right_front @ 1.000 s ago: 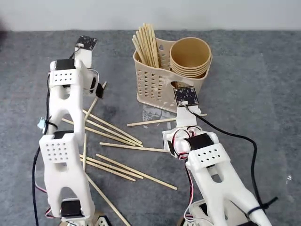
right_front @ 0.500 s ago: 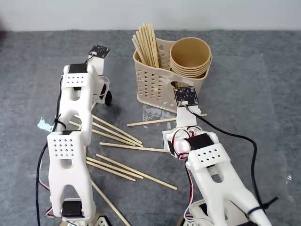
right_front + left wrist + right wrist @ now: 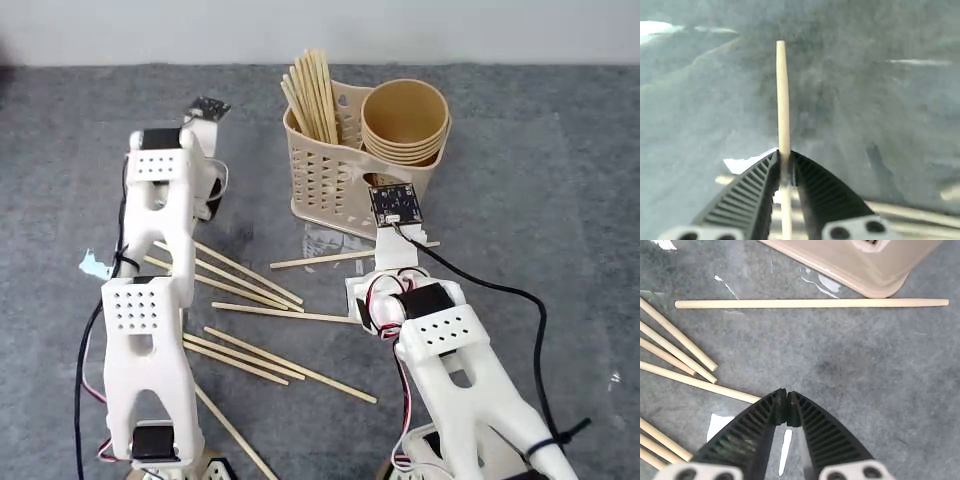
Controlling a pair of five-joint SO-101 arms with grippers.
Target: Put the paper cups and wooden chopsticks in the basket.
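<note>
High view: basket (image 3: 335, 180) stands near the table's (image 3: 540, 200) far edge, about mid-width. The paper cups (image 3: 405, 120) are nested in one stack in its right compartment, and a bundle of wooden chopsticks (image 3: 312, 95) stands upright in its left one. Loose chopsticks (image 3: 290, 313) are scattered over the near-left part of the table. A single chopstick (image 3: 320, 260) lies just in front of the basket. The left arm (image 3: 160, 200) stretches toward the far-left side. The right arm (image 3: 445, 340) points at the basket from the near edge.

Left wrist view: left gripper (image 3: 784, 157) is clamped on a held chopstick (image 3: 782, 95), which sticks straight out past the fingertips. Its far tip looks to be off the table, hard to tell from this angle.

Right wrist view: right gripper (image 3: 786, 396) is pinched closed with nothing between the fingers. It is low over bare table, near the single chopstick and the basket's base.
</note>
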